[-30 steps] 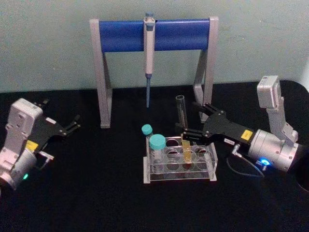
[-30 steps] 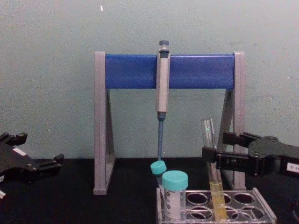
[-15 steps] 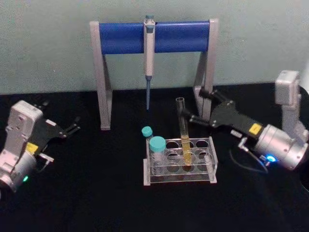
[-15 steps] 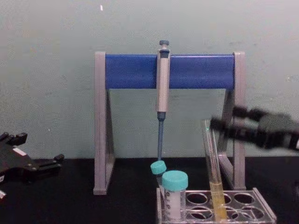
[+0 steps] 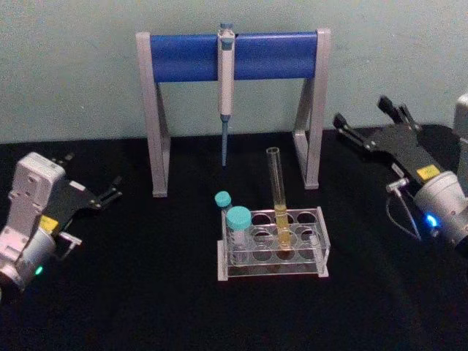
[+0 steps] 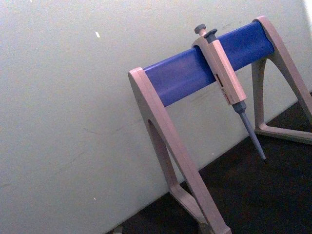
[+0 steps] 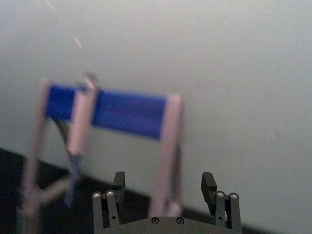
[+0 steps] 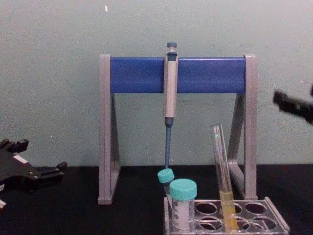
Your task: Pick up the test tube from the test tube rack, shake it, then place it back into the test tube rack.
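Observation:
The test tube (image 5: 276, 189), tall clear glass with yellow liquid at the bottom, stands upright in the test tube rack (image 5: 307, 265) at the table's middle; nothing touches it. The chest view shows the test tube (image 8: 219, 166) rising well above the low clear test tube rack (image 8: 274, 219). My right gripper (image 5: 360, 110) is open and empty, raised to the right of the rack and well clear of the tube. The right wrist view shows the right gripper (image 7: 164, 179) with its fingers (image 7: 104, 207) spread wide. My left gripper (image 5: 95, 170) rests open at the far left.
A grey-and-blue stand (image 5: 183, 55) straddles the back of the table with a pipette (image 5: 225, 80) hanging from its bar. Two teal-capped vials (image 5: 238, 223) sit in the rack's left holes. The black tabletop lies open on both sides of the rack.
My right gripper let go of the test tube, then drew back up and to the right. The tube stays standing in the rack. The left arm barely moved.

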You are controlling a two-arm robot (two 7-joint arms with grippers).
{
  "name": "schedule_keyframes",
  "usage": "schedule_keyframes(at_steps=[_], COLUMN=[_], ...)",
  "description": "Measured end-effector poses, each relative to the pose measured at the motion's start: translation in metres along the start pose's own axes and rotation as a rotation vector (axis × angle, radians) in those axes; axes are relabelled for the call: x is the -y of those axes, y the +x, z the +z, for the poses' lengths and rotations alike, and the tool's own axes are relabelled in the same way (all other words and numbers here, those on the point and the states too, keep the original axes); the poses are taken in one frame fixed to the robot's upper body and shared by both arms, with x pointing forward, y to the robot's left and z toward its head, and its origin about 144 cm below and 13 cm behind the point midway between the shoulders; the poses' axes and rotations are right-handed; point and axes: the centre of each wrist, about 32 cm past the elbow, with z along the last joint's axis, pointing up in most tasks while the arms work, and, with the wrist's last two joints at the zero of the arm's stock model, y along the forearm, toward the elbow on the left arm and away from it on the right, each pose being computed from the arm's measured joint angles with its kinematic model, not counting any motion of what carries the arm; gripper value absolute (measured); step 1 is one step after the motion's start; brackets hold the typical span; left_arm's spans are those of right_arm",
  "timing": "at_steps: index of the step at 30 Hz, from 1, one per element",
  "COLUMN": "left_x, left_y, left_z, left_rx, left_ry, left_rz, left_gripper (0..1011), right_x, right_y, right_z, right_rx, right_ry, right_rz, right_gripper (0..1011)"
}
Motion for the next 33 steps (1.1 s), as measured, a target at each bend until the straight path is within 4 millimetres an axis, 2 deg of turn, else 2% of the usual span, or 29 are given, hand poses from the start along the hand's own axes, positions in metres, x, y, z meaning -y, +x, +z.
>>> schedule_keyframes(at_steps=[5, 14, 33], left_x=[0.0, 0.0, 0.0], left_y=[0.0, 0.0, 0.0], left_z=[0.0, 0.0, 0.0], left_rx=[0.0, 0.0, 0.0], left_ry=[0.0, 0.0, 0.0], left_rz=[0.0, 0.0, 0.0], left_gripper=[1001, 1002, 1001], right_x=[0.004, 0.01, 0.012], right_y=[-0.003, -0.008, -0.01], right_z=[-0.012, -0.03, -0.036], right_rx=[0.031, 0.039, 0.033], right_ry=[-0.114, -0.288, -0.325], right_rz=[-0.069, -0.091, -0.086], right_gripper=[1000, 1000, 1000])
